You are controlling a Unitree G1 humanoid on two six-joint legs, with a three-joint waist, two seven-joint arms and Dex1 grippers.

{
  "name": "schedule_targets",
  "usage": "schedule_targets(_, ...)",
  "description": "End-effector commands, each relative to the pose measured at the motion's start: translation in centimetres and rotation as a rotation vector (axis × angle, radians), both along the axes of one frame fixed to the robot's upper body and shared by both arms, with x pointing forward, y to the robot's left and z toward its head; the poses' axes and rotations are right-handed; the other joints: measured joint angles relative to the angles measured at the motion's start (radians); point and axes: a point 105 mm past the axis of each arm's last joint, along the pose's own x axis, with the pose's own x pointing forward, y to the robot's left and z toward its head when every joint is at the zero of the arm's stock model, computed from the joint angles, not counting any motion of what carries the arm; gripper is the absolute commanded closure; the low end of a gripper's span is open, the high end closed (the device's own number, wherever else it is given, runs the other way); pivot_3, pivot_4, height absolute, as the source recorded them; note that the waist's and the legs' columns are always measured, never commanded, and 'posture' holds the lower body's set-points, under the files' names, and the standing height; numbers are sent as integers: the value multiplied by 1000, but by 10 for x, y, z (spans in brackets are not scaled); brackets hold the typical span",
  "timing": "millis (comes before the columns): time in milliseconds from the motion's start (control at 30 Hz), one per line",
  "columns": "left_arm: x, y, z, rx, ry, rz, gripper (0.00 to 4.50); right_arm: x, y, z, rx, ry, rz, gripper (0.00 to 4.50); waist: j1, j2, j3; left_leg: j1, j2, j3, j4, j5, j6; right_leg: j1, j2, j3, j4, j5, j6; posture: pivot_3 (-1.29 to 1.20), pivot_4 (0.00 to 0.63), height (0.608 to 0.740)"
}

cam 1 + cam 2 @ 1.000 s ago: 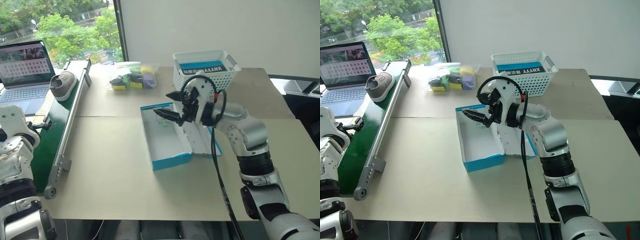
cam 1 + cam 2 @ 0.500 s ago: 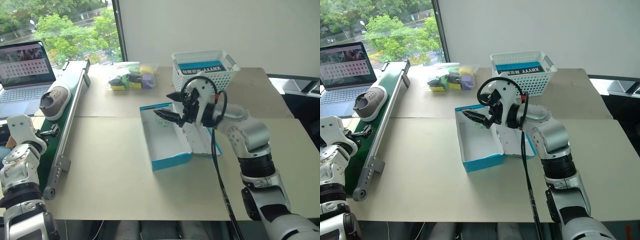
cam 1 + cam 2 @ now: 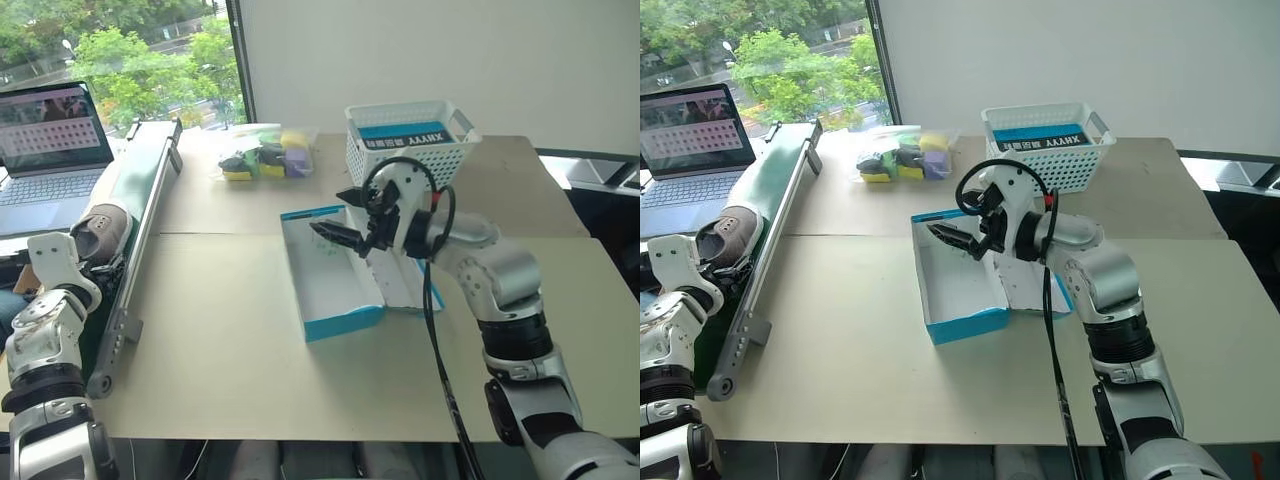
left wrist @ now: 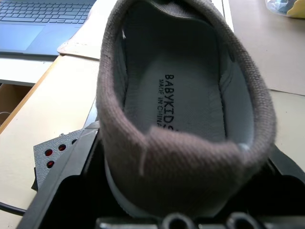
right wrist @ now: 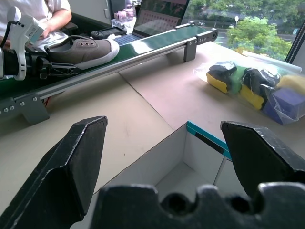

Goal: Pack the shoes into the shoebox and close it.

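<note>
One shoe (image 3: 100, 232) lies on the green conveyor (image 3: 135, 200), its heel set between the fingers of the left gripper (image 3: 95, 262) — the fingers flank the heel, though whether they press on it I cannot tell. The right gripper (image 3: 958, 227) hangs just above the far end of the open blue box (image 3: 970, 322), jaws spread wide and empty. Beyond it stands a white basket (image 3: 1045, 150); farther left, a laptop (image 3: 685, 135).
</note>
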Motion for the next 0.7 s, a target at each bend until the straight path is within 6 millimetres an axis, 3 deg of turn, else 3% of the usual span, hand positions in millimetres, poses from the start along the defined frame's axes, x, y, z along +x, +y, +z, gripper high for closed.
schedule_targets(33, 5, -5, 15, 4, -40, -25, 1901, -5, -2, 17, 22, -64, 4, 0, 4, 0, 0, 0, 0, 0, 0, 0, 0, 0, 0, 0, 0, 0, 0, 0, 150, 740)
schedule_targets(200, 19, -34, 55, 34, -166, -119, 1910, -6, -3, 24, 81, -50, 6, 0, 6, 0, 0, 1, 0, 0, 0, 0, 0, 1, 0, 0, 0, 0, 0, 0, 150, 740)
schedule_targets(367, 30, -92, 94, 57, -278, -320, 1910, -5, -4, 52, 250, -14, 14, 0, 2, -2, 1, -2, 0, -1, 0, 0, 0, -1, 0, -1, 0, 0, 0, 0, 150, 740)
schedule_targets(467, 35, -139, 114, 20, -344, -439, 1910, 3, -11, 73, 438, 74, -19, 0, -3, -2, 1, -2, 0, -1, 0, 0, 0, 0, 0, 0, 0, 0, 0, 0, 150, 740)
schedule_targets(700, 32, -229, 99, -3, -314, -707, 1910, 20, -21, 83, 625, 229, -97, 0, -9, -2, 1, -1, 0, 0, -1, 0, 0, -1, 0, 0, 1, 0, 0, 0, 150, 740)
